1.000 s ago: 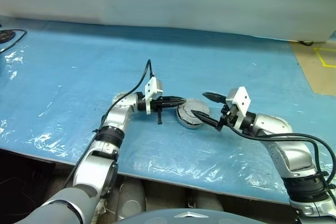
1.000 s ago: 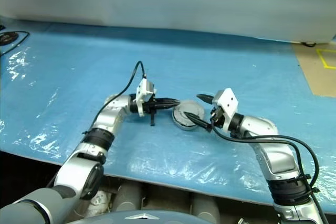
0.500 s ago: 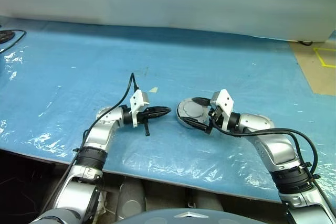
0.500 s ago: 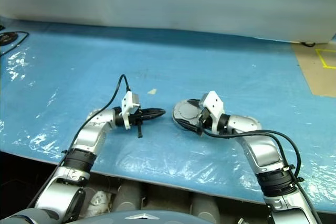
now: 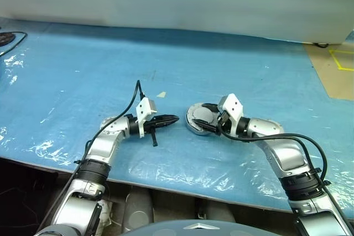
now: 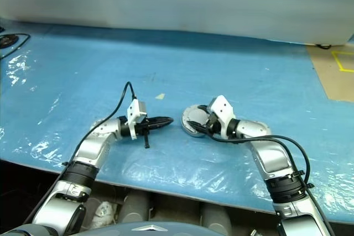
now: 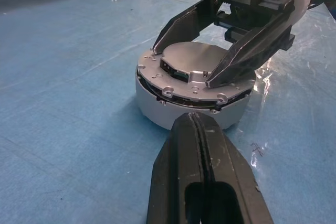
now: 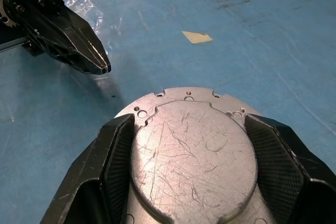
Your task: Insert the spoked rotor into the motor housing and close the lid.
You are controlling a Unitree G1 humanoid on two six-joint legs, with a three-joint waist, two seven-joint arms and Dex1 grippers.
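On a wide blue plastic-covered table, two robot arms reach toward each other from either side of a round metal part. The motor housing, a short silver cylinder, sits near the middle of the table's front half with a flat, scratched silver lid lying on top of it. In the left wrist view a dark gap shows along one side between the lid and the body below, so the lid is not seated flush. The right gripper comes in from the right with its two black fingers spread wide, one on each side of the lid, close against its rim; whether they are pressing on it cannot be told. The left gripper lies level just to the left of the housing, pointing at it, with its fingers pressed together and holding nothing, a small gap away from the metal. A small tan scrap lies on the table farther back.
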